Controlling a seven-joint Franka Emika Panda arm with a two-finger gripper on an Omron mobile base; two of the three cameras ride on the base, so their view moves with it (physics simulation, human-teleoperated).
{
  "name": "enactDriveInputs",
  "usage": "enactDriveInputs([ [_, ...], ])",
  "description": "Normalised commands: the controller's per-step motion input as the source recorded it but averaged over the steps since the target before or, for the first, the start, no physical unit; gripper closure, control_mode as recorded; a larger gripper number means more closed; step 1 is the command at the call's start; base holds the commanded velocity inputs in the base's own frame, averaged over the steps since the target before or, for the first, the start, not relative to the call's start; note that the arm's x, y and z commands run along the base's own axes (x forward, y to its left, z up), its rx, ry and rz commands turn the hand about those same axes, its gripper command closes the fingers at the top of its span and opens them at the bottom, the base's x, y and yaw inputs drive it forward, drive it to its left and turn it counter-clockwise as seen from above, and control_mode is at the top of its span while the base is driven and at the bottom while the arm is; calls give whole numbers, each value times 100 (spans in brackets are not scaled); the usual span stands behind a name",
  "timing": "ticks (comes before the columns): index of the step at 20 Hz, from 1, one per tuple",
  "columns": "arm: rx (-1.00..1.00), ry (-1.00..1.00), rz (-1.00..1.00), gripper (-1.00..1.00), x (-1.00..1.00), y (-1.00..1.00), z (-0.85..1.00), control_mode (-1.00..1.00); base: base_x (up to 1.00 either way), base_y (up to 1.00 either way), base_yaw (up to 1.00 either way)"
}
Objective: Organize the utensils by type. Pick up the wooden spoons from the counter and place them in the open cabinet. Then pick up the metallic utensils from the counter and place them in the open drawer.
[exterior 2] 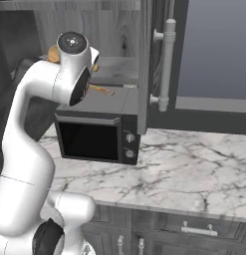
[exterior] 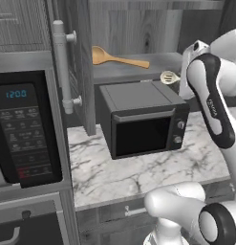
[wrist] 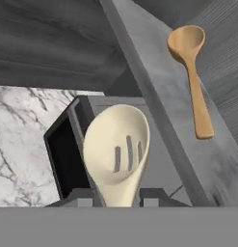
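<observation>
Your gripper (wrist: pixel 118 198) pinches the slotted wooden spoon (wrist: pixel 116 152) just in front of the open cabinet.

In your hand view the two fingertips (wrist: pixel 83 198) press on the spoon's neck, its pale slotted bowl pointing to 12 o'clock above the dark toaster oven (exterior: pixel 141 119). The long tan spoon (exterior: pixel 115 58) lies flat on the cabinet shelf (exterior: pixel 162 62), at 1 o'clock from the held one and well apart from it. The toaster oven sits on the marble counter (exterior: pixel 138 172), and the cabinet door (exterior: pixel 83 67) stands open at its 10 o'clock.
</observation>
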Motion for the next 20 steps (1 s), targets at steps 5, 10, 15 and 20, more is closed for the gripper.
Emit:
enactDriveInputs([
  [5, -3, -11, 26, 100, 54, 0, 51, -100, 0, 0, 0],
  [10, 0, -41, 33, 100, 42, 0, 2, -100, 0, 0, 0],
  [15, 0, -33, 18, 100, 49, 0, 2, -100, 0, 0, 0],
  [20, 0, -7, 1, 100, 63, 2, 9, -100, 0, 0, 0],
])
